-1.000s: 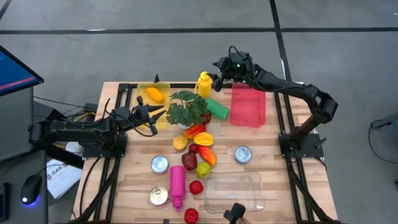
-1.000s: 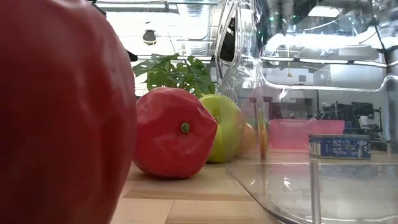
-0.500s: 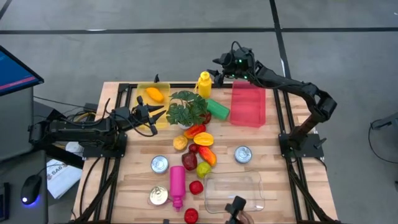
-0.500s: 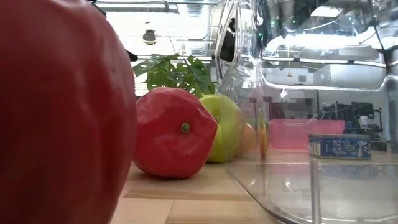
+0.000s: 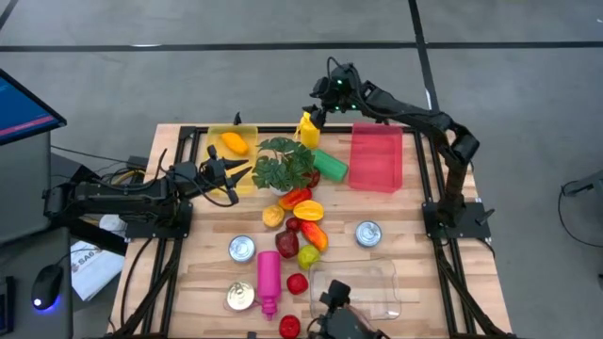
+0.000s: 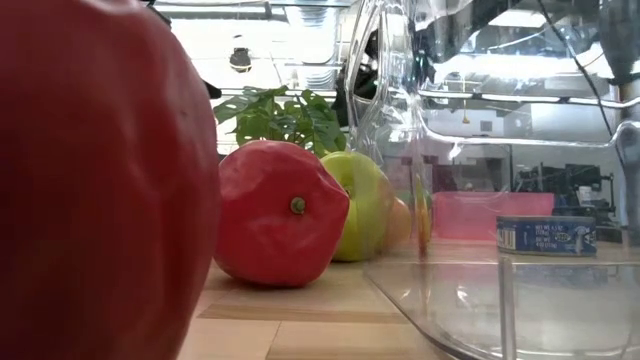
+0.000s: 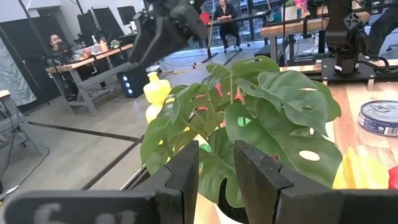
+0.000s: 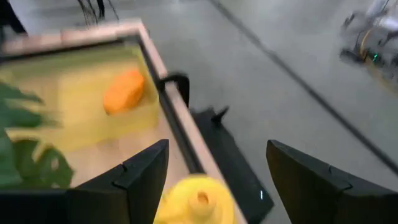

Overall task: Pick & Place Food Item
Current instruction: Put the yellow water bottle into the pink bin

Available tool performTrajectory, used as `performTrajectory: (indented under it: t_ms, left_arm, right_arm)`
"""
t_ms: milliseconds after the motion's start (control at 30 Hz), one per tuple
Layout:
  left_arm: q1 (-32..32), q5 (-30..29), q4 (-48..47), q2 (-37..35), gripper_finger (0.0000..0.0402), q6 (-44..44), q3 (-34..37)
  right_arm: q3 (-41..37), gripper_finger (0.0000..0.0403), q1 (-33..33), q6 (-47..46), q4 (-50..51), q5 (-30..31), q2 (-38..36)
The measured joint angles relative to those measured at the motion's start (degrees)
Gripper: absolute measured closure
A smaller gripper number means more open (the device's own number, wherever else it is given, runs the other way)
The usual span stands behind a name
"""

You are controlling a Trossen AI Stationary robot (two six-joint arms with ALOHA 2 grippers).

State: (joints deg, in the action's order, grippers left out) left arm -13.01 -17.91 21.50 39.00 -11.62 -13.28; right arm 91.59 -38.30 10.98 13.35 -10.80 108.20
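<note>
**Right hand open above the yellow bottle, left hand waiting by the plant**

Take the potted plant [image 5: 285, 164] as your landmark on the worktop [image 5: 415, 247]. Your right hand [image 5: 323, 100] hangs over the worktop's far edge, just above the one yellow bottle [image 5: 308, 128] that stands upright just beyond the plant. Its fingers are spread wide and hold nothing; the right wrist view shows the bottle's cap between them. Your left hand [image 5: 237, 173] rests beside the plant on the left arm's side, pointing at the leaves, fingers a narrow gap apart and empty.

You have two bins. A yellow bin [image 5: 233, 153] lies just beyond the left hand and holds one orange food item [image 5: 234, 143]. A pink bin [image 5: 377, 158] sits on the plant's other side, with one green item [image 5: 330, 166] lying between plant and bin. You have three cans [image 5: 367, 234] nearer the front edge than the plant, one magenta bottle [image 5: 268, 279] lying down, and one clear tray [image 5: 355, 288]. A cluster of fruit [image 5: 300, 226] runs from the plant toward the tray.
</note>
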Motion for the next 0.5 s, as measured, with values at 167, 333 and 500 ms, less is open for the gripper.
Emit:
performTrajectory:
  t_ms: [167, 333, 500]
  left_arm:
    - [0.0, 0.0, 0.0, 0.0, 0.0312, 0.0, 0.0]
    - [0.0, 0.0, 0.0, 0.0, 0.0312, 0.0, 0.0]
    - [0.0, 0.0, 0.0, 0.0, 0.0312, 0.0, 0.0]
  right_arm:
    - [4.3, 0.0138, -0.1, 1.5, 5.8, 0.2, 1.8]
    - [4.4, 0.0138, 0.1, 3.0, 8.1, 0.2, 1.8]
    - [4.4, 0.0138, 0.3, 3.7, 9.3, 0.3, 1.8]
